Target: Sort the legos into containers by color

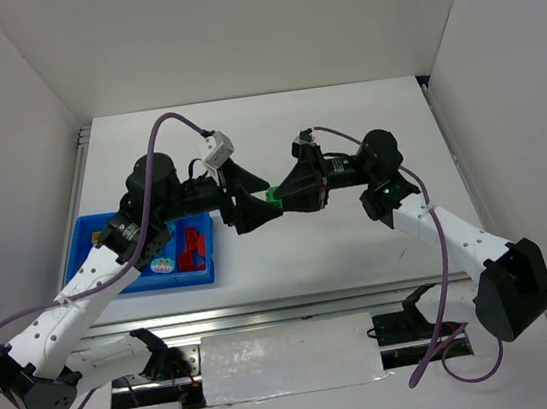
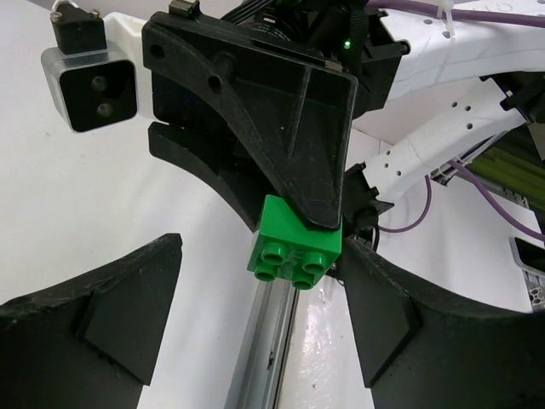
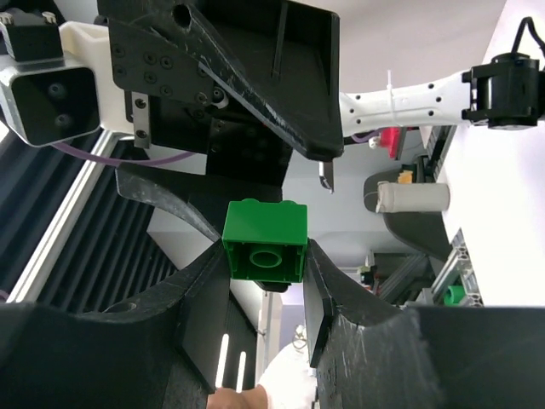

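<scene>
The right end effector (image 3: 266, 260) is clenched on a green brick (image 3: 266, 241), its two fingers pressing flat against opposite side walls, with the hollow underside facing its own camera. The left end effector (image 2: 264, 249) is released, its fingers spread wide on either side of the same brick and flanking the two walls left free. I cannot tell whether the nearer finger touches it. The brick hangs in the air between the two arms, above the middle of the desk (image 1: 359, 244) and well apart from the tray (image 1: 91, 234).

The brick looks light and stiff, made of hard, glossy plastic, so it should not deform, though it can slip or twist if pinched off-centre. The flat side walls are the best hold; the studded face gives poor purchase.

Counted: one green brick, showing four studs. Inside the blue tray on the left there are what look like at least three red bricks (image 1: 193, 245) in one compartment and one pale rounded piece (image 1: 164, 265) beside them. The left arm hides the rest of the tray, so its compartments and any other bricks cannot be counted.
</scene>
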You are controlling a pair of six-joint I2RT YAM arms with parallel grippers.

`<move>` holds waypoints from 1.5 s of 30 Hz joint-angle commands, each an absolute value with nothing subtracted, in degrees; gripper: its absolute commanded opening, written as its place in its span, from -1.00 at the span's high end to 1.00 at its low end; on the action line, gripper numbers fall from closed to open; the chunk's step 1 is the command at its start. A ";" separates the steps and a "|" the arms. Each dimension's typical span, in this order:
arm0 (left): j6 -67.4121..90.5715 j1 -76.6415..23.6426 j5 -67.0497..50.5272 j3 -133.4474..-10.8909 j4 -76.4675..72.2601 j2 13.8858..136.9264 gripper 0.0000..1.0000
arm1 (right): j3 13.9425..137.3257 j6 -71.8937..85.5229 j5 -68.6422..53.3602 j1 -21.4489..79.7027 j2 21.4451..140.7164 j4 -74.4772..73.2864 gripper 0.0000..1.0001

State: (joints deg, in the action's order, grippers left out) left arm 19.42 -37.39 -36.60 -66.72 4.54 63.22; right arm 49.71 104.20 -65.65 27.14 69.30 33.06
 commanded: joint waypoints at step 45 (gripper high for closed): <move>18.55 -37.62 -30.94 -73.04 7.03 65.92 1.00 | 50.19 102.31 -65.13 27.25 70.05 33.49 -0.99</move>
State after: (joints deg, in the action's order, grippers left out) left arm 18.37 -38.02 -34.26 -70.06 7.66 65.67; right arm 50.15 103.77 -64.05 26.89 70.65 30.59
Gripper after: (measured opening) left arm 0.495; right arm 0.889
